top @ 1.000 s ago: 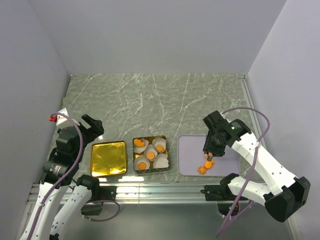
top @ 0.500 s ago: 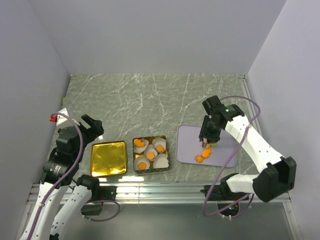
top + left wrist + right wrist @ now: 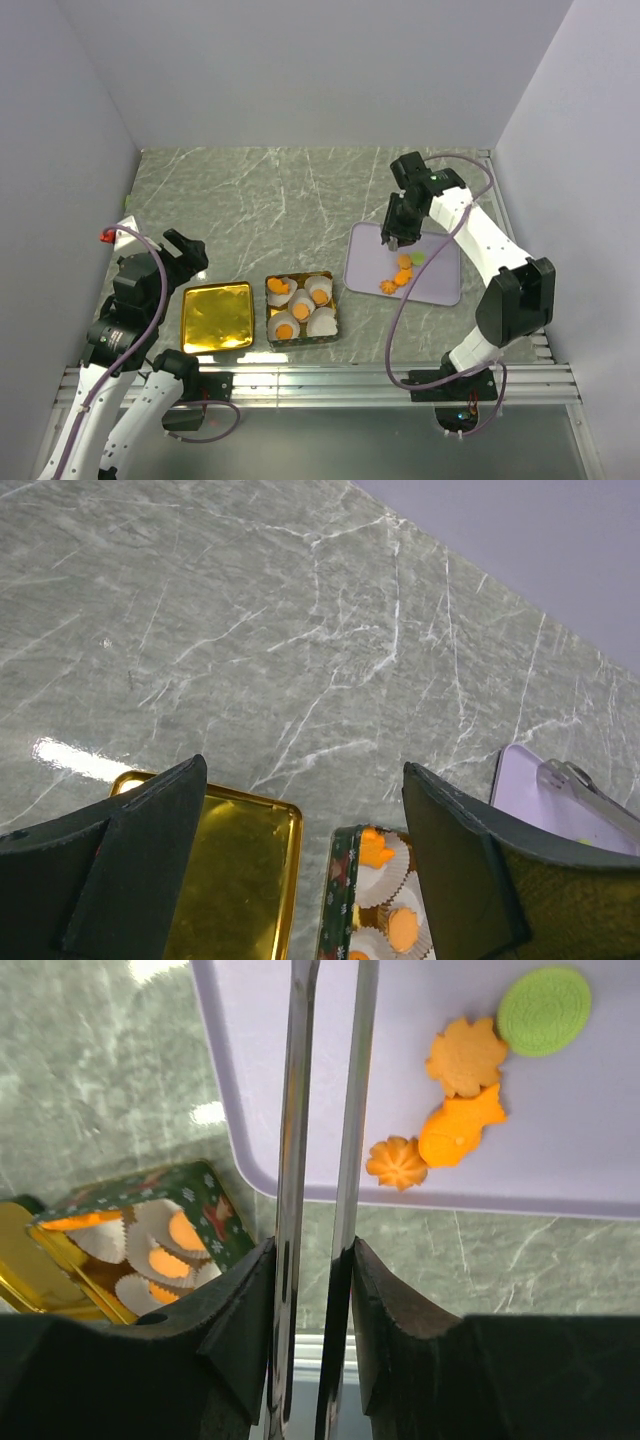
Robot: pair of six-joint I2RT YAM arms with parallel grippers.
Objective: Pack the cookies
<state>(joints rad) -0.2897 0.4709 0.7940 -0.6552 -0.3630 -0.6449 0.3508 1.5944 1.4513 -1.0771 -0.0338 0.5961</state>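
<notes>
Three orange cookies lie loose near the front edge of the lavender tray, close together, with a green disc just beside them. The right gripper is clamped narrowly on a pair of metal tongs, whose two thin arms run almost parallel over the tray's left border; their tips run out of the wrist view. More cookies sit in white paper cups inside the tin, which stands on the table left of the tray. A gold lid lies flat just beside the tin. The left gripper hangs above the lid's far edge, its fingers spread wide and holding nothing.
</notes>
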